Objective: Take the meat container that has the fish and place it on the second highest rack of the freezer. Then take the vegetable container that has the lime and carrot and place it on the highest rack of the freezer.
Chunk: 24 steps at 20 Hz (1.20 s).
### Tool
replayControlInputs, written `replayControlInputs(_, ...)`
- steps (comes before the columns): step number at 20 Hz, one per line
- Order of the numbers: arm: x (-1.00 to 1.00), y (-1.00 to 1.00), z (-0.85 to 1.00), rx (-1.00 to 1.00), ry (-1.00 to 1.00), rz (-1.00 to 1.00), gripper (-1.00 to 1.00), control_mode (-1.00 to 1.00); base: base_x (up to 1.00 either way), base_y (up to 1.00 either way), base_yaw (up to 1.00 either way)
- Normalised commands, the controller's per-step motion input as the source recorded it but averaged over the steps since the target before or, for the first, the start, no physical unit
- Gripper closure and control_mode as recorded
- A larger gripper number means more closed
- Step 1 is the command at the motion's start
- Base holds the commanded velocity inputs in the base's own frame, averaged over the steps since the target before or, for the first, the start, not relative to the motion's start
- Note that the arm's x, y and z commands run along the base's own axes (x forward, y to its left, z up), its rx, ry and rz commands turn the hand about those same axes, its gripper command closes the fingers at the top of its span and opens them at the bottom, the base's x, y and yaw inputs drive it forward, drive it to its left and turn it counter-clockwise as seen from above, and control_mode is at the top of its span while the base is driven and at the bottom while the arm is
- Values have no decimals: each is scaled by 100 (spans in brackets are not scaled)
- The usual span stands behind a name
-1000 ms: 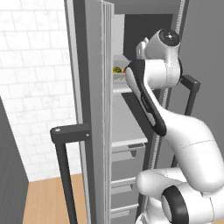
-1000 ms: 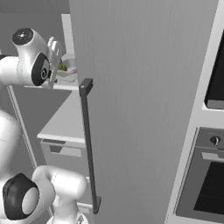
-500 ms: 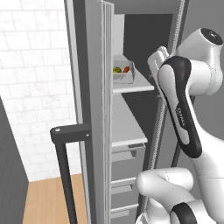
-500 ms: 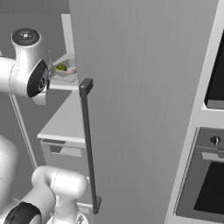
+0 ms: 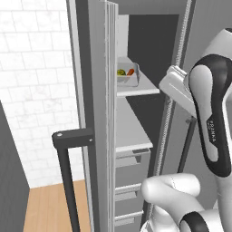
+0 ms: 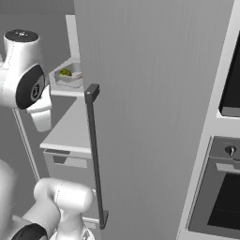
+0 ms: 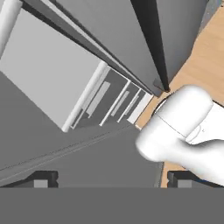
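Gripper [image 7: 111, 178] jaws wide, nothing between them, pointing down at the grey drawers [image 7: 114, 103] and wood floor [image 7: 205, 48]. Tray [image 5: 127, 77] with lime [image 5: 121, 72] and carrot [image 5: 130, 71] sits on the highest rack [image 5: 136, 91], above the jaws. Forearm [image 5: 213, 118] reads "FRANKA".

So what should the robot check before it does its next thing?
1. Vegetable container with the lime and carrot sits on the highest rack: ok.
2. Gripper holds nothing, fingers apart: ok.
3. Arm is out of the freezer, away from the container: ok.
4. Fish container on the second highest rack: not ok, the part that shows is bare.
5. Freezer door stands open: ok.
6. Where the fish container is now: cannot tell.
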Motion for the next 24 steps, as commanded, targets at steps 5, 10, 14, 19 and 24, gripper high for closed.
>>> replayControlInputs(5, -81, -7, -24, -26, 0, 43, -100, -100, 0, 0, 0)
replayControlInputs(10, -20, 0, -20, -21, 4, 38, -100, -100, 0, 0, 0)
replayControlInputs(14, 0, 0, 0, -3, 8, 14, -100, -100, 0, 0, 0)
replayControlInputs(19, -28, 0, 0, -1, 0, 1, -100, 100, -19, 0, 0)
replayControlInputs(24, 0, 0, 0, 0, 0, 0, -100, 100, -97, -27, 0)
